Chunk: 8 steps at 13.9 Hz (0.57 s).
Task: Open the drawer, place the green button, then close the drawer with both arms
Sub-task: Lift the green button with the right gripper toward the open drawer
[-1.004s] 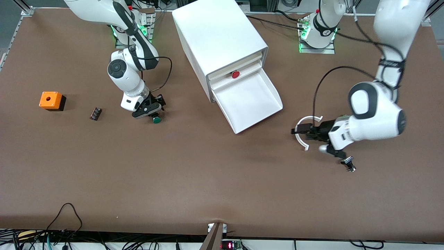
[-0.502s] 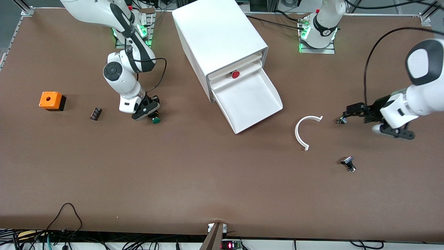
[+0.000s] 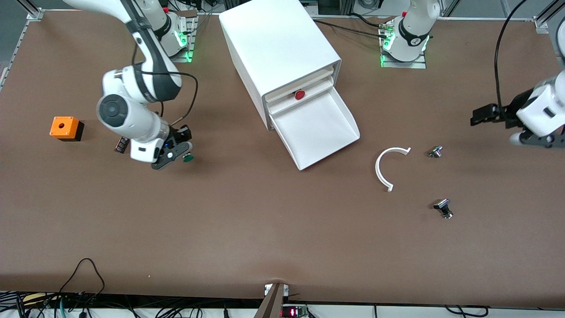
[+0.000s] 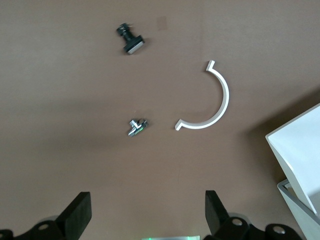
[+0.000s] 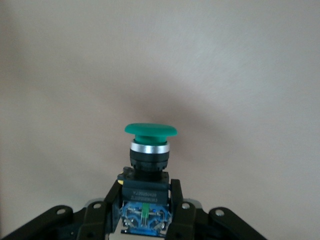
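Button point(image 5: 150, 150), green-capped, sat clamped by its dark body between the fingers of the right gripper point(image 3: 175, 152), carried above the table near a small dark part point(image 3: 122, 144) and an orange box point(image 3: 66, 128), well apart from the drawer point(image 3: 315, 130). The grip lay low on the body with the cap jutting forward, so a quick swing toward the drawer could have tilted or shed the button; a low approach could also have knocked it against the drawer's raised front rim. The drawer stood pulled out of the white cabinet point(image 3: 276, 44), below the red knob point(image 3: 299, 94). The left gripper point(image 3: 483, 115), fingers spread wide and empty, waited over the left arm's end of the table, away from a white curved strip point(image 3: 384, 165) and two small metal parts point(image 3: 436, 151). Compared with a second earlier, the button had left the tabletop, and the left gripper had withdrawn from the curved strip.
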Motion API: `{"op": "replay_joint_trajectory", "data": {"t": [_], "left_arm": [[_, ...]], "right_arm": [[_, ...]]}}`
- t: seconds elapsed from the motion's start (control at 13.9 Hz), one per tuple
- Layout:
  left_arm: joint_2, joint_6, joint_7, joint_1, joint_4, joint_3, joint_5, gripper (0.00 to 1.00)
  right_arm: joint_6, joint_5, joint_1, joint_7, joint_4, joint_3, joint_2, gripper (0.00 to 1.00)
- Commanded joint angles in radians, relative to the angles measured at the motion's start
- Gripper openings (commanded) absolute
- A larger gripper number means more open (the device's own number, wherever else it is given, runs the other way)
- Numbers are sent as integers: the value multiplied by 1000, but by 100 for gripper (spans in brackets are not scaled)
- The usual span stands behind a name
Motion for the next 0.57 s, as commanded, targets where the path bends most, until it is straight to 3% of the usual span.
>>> {"op": "replay_joint_trajectory", "data": {"t": [0.0,0.29,0.5], "left_arm": [[-30,-36,-31,-2,22,-15,45,100],[-11,-11,-32,-2,28,5,42,100],[-10,-5,-28,-2,26,5,36,100]], "right_arm": [[-189,-29,-9,-2,205,3,35,0],[-368,-23,7,103,412,13,47,0],[-418,-18,96,225,493,17,53,0]]}}
